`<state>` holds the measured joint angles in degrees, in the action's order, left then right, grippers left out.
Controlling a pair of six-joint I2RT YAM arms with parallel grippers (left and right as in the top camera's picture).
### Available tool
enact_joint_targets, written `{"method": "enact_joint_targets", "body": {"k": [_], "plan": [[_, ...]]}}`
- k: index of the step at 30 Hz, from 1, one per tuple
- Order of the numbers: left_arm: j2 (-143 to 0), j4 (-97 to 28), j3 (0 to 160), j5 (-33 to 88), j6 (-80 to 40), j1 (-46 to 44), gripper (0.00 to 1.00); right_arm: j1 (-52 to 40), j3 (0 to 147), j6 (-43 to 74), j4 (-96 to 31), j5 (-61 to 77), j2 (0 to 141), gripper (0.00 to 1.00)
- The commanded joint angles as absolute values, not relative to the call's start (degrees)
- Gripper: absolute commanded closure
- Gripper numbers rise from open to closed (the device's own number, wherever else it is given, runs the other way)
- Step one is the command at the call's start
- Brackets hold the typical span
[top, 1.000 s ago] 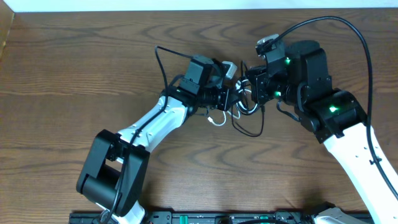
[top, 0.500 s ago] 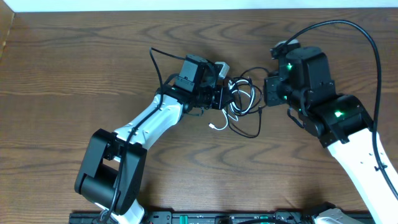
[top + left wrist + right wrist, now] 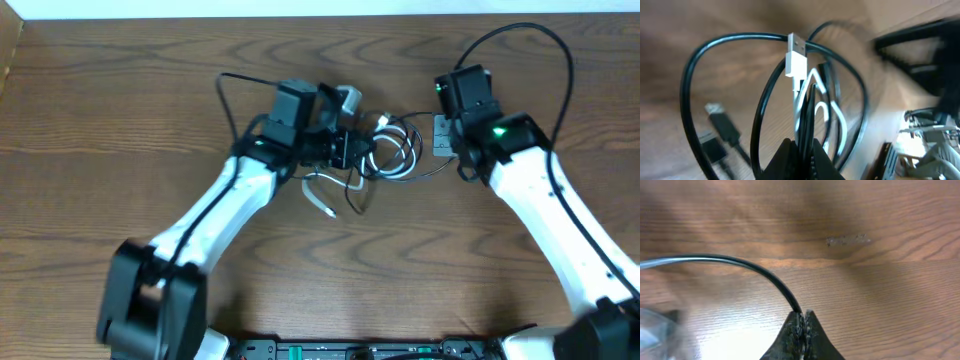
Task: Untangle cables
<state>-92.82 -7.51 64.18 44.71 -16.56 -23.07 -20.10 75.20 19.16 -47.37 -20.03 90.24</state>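
We judge the untangling barely begun: the cables (image 3: 388, 160) hang in a looped knot between our hands, upper centre of the surface (image 3: 120, 90), black and white strands crossing. Our left hand (image 3: 802, 150) pinches the white cable (image 3: 796, 62) with a black strand; our right hand (image 3: 802, 322) is clamped on one black cable (image 3: 740, 262). Drawing the loops apart remains.

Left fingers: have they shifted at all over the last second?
Yes. In the overhead view the left fingers have slid left, toward the table's left edge, still shut on the cables and drawing them along.
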Motion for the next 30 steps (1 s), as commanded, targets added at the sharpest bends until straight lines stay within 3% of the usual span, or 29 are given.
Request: {"method": "enact_joint_targets", "body": {"k": [1,2,3,5,9,12,30], "plan": [[-87.4,-7.5,64.0,45.9,-16.8,-21.2,0.92,-19.9,75.2,21.0,-47.0,-21.9,92.7,0.99],[-86.3,-7.7,64.0,45.9,-16.8,-20.8,0.93,-19.8,75.2,21.0,-46.8,-21.8,93.4,0.98],[-85.3,-8.0,64.0,45.9,-16.8,-20.4,0.93,-19.8,75.2,21.0,-46.7,-21.3,94.1,0.91],[-83.9,-9.1,64.0,45.9,-16.8,-19.9,0.92,-19.7,75.2,21.0,-46.5,-19.6,94.9,0.63],[-83.3,-12.0,64.0,45.8,-15.0,-19.6,0.92,-19.6,75.3,18.1,-44.8,-10.9,94.0,0.46],[-83.5,-13.9,64.0,43.4,-14.6,-19.6,0.92,-19.6,75.3,15.9,-43.1,-6.1,91.5,0.26],[-85.1,-15.8,64.0,37.1,-13.2,-19.7,0.92,-20.4,75.3,11.1,-39.2,11.7,79.0,0.18]]}}
